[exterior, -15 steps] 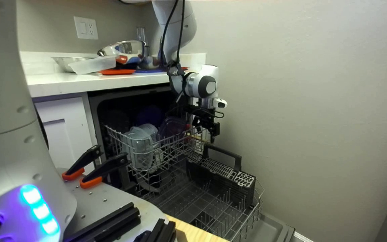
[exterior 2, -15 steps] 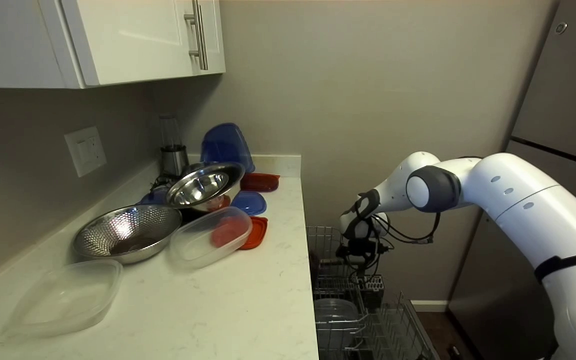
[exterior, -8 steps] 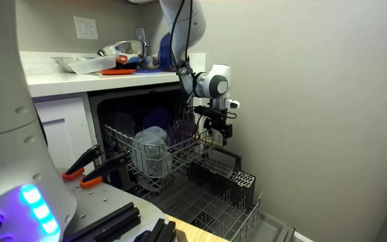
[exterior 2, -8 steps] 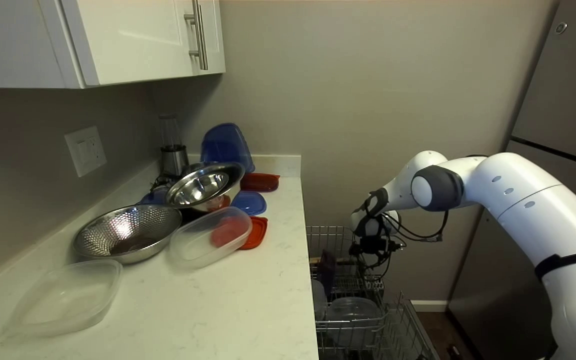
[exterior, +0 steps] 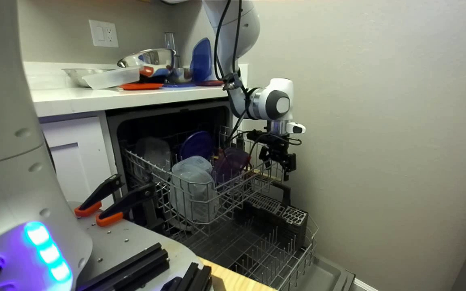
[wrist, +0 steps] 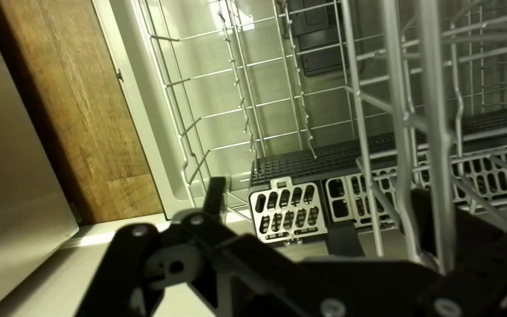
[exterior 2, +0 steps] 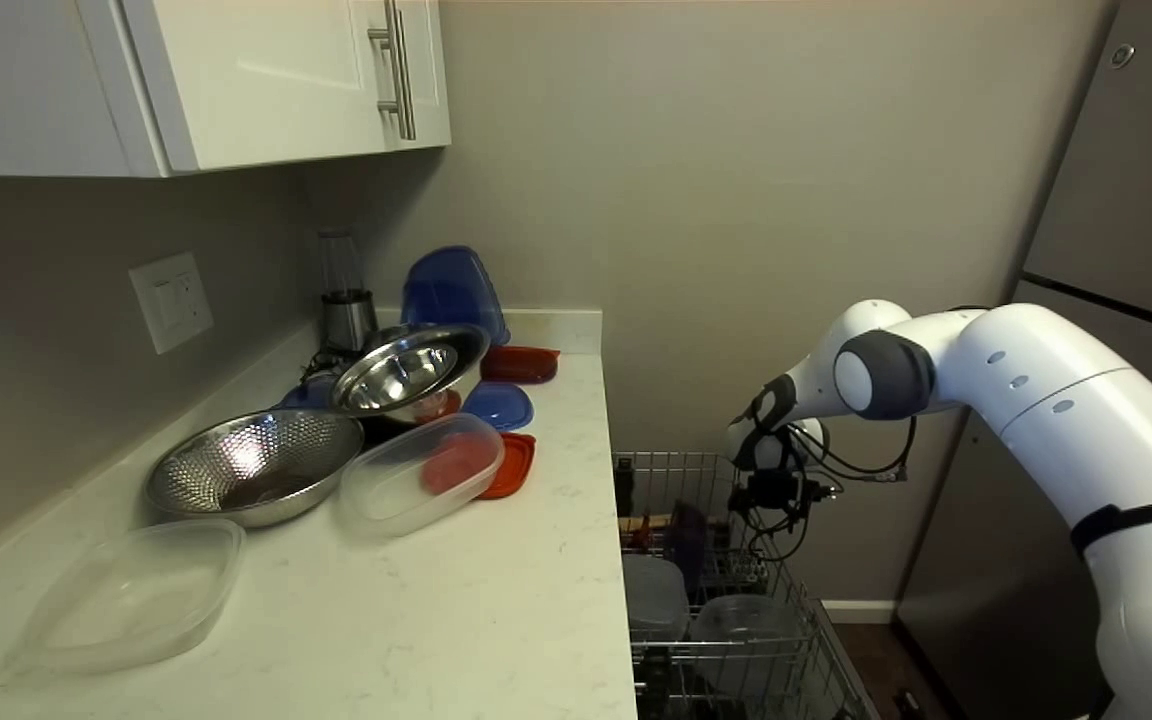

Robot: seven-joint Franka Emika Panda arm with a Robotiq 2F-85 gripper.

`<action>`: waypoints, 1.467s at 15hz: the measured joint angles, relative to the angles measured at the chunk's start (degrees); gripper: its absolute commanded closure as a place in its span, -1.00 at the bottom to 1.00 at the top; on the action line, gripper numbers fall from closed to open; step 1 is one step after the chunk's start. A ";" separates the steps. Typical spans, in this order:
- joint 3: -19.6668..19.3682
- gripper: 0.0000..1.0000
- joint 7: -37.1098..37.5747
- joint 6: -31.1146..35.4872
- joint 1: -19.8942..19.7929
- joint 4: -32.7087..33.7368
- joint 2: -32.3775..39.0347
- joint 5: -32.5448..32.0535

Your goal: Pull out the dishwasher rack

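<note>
The dishwasher rack (exterior: 233,190) is the upper light-grey wire basket, pulled partly out of the dishwasher and holding clear and purple containers. It also shows beside the counter in an exterior view (exterior 2: 681,465), and its thick rim wires fill the right of the wrist view (wrist: 438,132). My gripper (exterior: 278,166) is at the rack's outer end wall, pointing down. In the wrist view the gripper (wrist: 321,204) has its fingers wide apart. The left finger is outside the rack; the right finger is dark behind the rim wires, partly hidden. Contact with the wires cannot be told.
Below is the lower rack (exterior: 273,258) on the open door, with a dark cutlery basket (exterior: 277,218) close under my gripper. The wall stands just beyond. The counter (exterior 2: 496,600) with bowls and lids is above the rack. A fridge (exterior 2: 996,560) stands at the far side.
My gripper and the upper rack have moved together, outward from the dishwasher. More of the containers in the rack now show. The lower rack and cutlery basket have not moved.
</note>
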 measured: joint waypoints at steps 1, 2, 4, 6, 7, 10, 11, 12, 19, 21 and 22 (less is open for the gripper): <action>-0.38 -1.00 0.00 -0.27 -0.45 -0.11 -0.10 0.00; -0.76 -1.00 0.00 -0.48 -0.93 -0.22 -0.17 0.00; -1.63 -1.00 0.00 -0.84 -1.94 -0.53 -0.20 0.00; -2.34 -1.00 0.01 -1.01 -3.01 -0.81 -0.21 0.00; -2.62 -1.00 0.10 -1.10 -3.51 -0.83 -0.21 0.00; -3.17 -1.00 0.73 -1.55 -4.63 -0.83 -0.22 0.00; -3.30 -1.00 0.88 -1.66 -4.90 -0.83 -0.22 0.00; -3.35 -1.00 0.95 -1.75 -5.10 -0.82 -0.22 0.00; -3.86 -1.00 3.16 -2.57 -5.19 -0.81 -0.22 -0.02; -4.46 -1.00 3.88 -2.77 -5.19 -0.91 -0.21 -0.03; -4.81 -1.00 4.31 -2.81 -5.20 -0.99 -0.21 -0.03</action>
